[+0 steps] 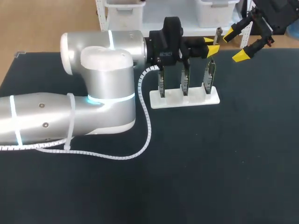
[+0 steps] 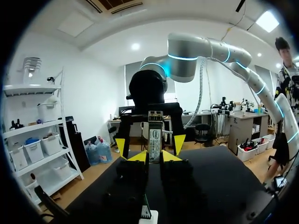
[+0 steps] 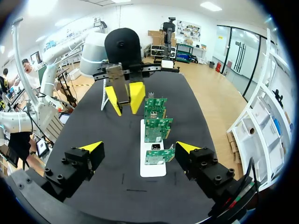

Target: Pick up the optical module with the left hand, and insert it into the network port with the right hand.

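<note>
Left gripper [image 1: 211, 45] clamps the optical module [image 2: 155, 135] by the white stand's [image 1: 184, 99] right end (right gripper [image 1: 238, 45] gapes wide, empty, nearby).

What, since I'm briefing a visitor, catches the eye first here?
The bulky silver left arm lies across the dark table, the left claw shut on the upright optical module near a white stand holding three green boards. The right claw hangs open, yellow-tipped, facing it.

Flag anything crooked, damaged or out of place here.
Nothing stands out. The three green boards stand upright in a row on their white base; the optical module sits straight in the left gripper; the right gripper hangs open, apart from them.
</note>
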